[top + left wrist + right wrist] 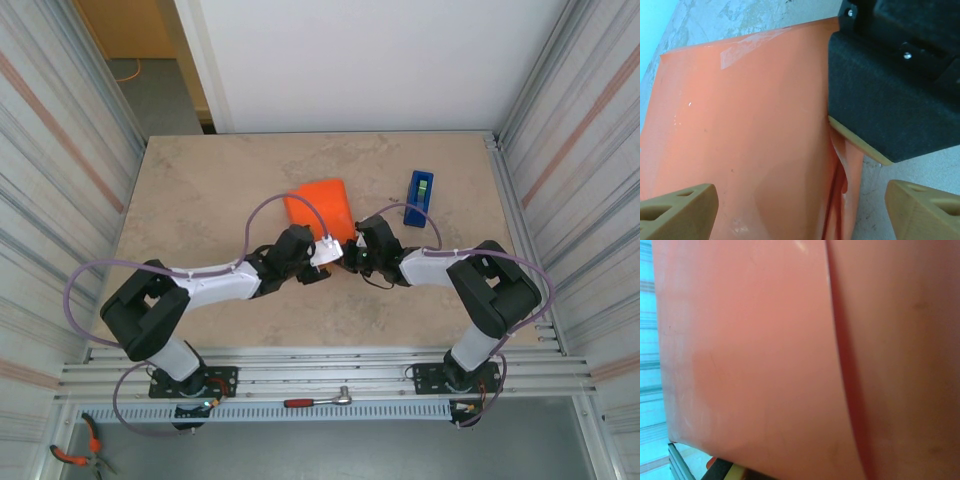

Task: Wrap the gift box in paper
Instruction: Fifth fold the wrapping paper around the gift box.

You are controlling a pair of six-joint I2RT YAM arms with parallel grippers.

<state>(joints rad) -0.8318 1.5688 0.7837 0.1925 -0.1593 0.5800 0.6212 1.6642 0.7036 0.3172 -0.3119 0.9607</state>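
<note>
A thin, plain bright orange sheet of paper (320,208) lay wrapped into a squarish bundle near the middle of the beige marbled tabletop (200,200). The small flat gift box under it could not be told apart from the wrap. Both arms reached in from the near edge and met at the bundle's near side. The left gripper (332,250) hung over the paper with its jaws spread wide. In the left wrist view its tan fingertips (677,210) stood far apart, one over the orange surface and one over bare table past the paper's right edge. The right gripper (357,243) was closed, and its black body and tan pad sat against that same right edge, where the paper creased into folds. Whether it pinched any paper could not be told. A strip of clear sticky tape (747,46) lay on the paper near its far edge. A blue tape dispenser (420,188) stood on the table to the right, apart from the bundle.
</note>
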